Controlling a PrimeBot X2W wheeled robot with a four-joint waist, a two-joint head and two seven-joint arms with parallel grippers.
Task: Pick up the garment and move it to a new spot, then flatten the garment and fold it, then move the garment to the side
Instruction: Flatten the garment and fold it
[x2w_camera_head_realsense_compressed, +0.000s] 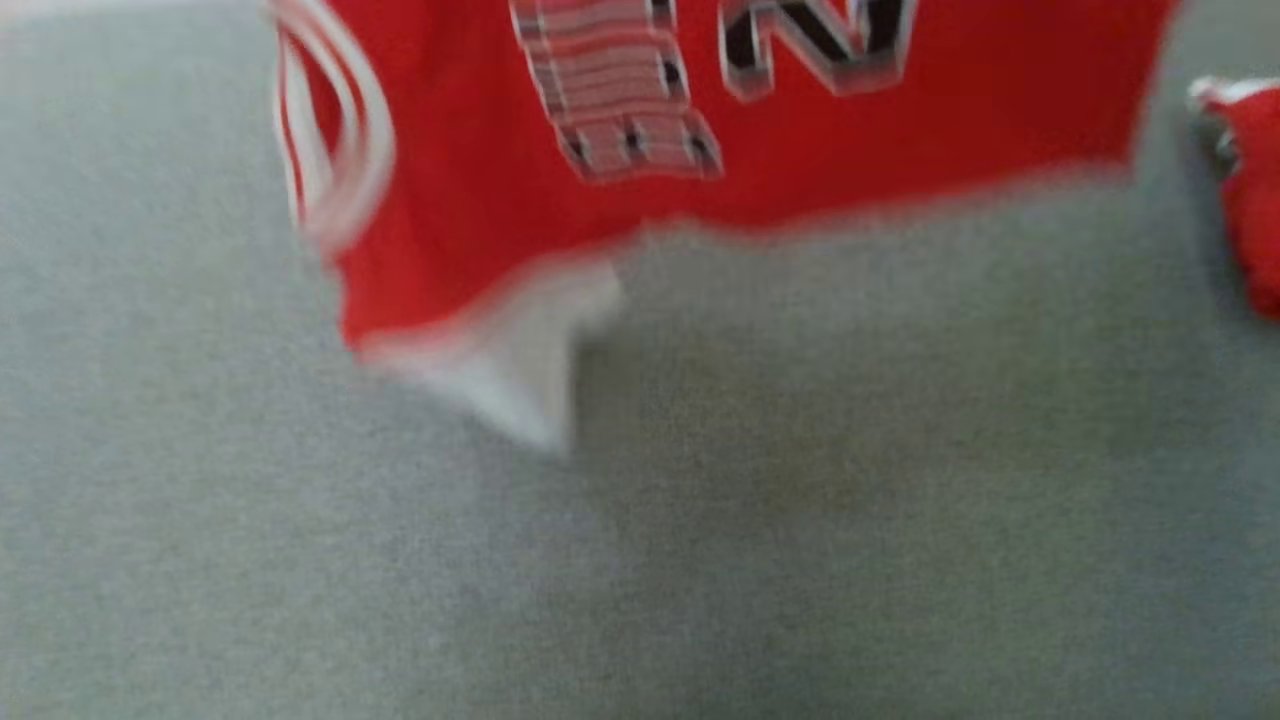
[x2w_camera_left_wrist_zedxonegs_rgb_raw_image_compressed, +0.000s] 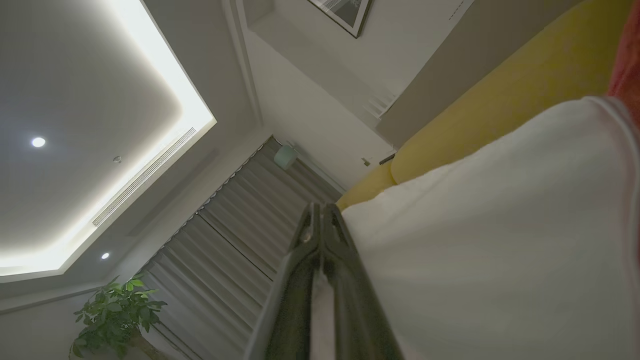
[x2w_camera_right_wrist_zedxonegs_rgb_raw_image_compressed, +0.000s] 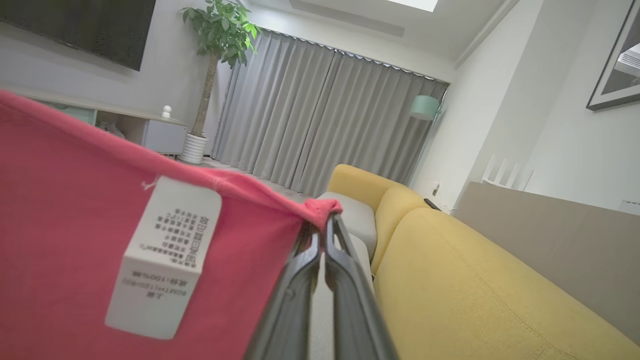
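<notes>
Garment (x2w_camera_head_realsense_compressed: 850, 150): red jersey cloth, white striped trim, block lettering, hanging at 12 o'clock above flat grey textile surface (x2w_camera_head_realsense_compressed: 700, 550).
Left gripper (x2w_camera_left_wrist_zedxonegs_rgb_raw_image_compressed: 322, 206): fingers pressed together on its white part.
Right gripper (x2w_camera_right_wrist_zedxonegs_rgb_raw_image_compressed: 325, 218): clamped on red hem, white care label (x2w_camera_right_wrist_zedxonegs_rgb_raw_image_compressed: 167, 255) at 9 o'clock.

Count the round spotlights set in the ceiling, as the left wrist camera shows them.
2. One spotlight sits in the dim ceiling inside the glowing strip; the other spotlight lies outside that strip, above the potted plant. More may be hidden beyond the frame.
</notes>
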